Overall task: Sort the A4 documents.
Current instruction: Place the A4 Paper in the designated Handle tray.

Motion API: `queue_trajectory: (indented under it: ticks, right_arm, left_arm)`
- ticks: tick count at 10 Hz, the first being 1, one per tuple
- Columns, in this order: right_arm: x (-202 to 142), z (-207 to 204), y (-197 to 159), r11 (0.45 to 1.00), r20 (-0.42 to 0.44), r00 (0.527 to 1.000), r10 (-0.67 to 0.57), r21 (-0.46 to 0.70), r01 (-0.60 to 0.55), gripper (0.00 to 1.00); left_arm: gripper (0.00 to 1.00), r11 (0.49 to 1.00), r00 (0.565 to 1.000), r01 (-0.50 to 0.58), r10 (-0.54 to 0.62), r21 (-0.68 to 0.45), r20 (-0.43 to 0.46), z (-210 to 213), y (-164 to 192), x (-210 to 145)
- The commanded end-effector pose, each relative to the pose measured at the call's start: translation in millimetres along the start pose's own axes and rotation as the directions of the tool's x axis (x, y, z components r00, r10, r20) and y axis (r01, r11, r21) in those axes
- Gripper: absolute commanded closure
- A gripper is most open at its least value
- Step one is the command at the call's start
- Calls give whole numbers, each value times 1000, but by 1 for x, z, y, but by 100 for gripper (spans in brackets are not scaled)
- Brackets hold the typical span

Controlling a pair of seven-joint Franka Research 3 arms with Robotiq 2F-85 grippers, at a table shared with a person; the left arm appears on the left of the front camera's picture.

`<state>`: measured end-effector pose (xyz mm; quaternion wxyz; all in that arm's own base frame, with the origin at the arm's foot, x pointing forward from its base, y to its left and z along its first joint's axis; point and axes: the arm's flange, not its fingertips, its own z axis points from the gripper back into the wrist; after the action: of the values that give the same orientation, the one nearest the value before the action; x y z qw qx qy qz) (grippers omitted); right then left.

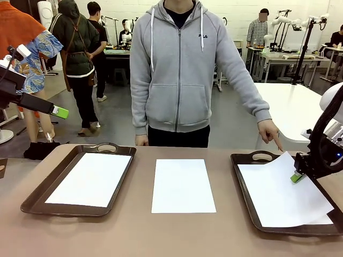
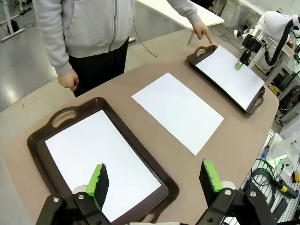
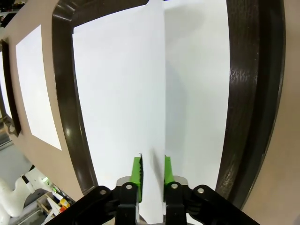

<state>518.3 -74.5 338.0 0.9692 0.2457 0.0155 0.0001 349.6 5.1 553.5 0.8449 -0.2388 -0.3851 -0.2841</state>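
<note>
Four white A4 documents show. One sheet (image 1: 90, 178) lies flat in the left brown tray (image 1: 37, 195). Another (image 1: 182, 184) rests on the bare table between the trays. The third (image 1: 281, 193) lies askew over the fourth in the right tray (image 1: 244, 184), its far corner over the rim. My right gripper (image 1: 296, 176) is low over that sheet's right edge. In the right wrist view its green fingers (image 3: 137, 171) stand slightly apart, with the sheet's raised edge (image 3: 159, 93) running between them. My left gripper (image 1: 60, 112) hangs open high above the table's left side, over the left tray's sheet (image 2: 93, 150).
A person in a grey hoodie stands at the far side, one hand (image 1: 272, 134) pointing down at the right tray's far corner. The brown table (image 1: 134, 230) has bare room in front of the trays. Other people and tables are farther back.
</note>
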Motion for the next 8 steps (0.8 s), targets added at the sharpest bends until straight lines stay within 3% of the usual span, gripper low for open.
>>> queue_trajectory:
  ticks: [1, 8]
  right_arm:
    - [-8, -4, 1, 998, 1, 1000, -30, -49, 30, 60]
    - [-16, 18, -14, 989, 40, 996, -84, -114, 88, 0]
  left_arm:
    - [0, 1000, 1000, 2, -2, 1, 2, -1, 0, 0]
    - [0, 1000, 1000, 2, -2, 1, 2, -1, 0, 0]
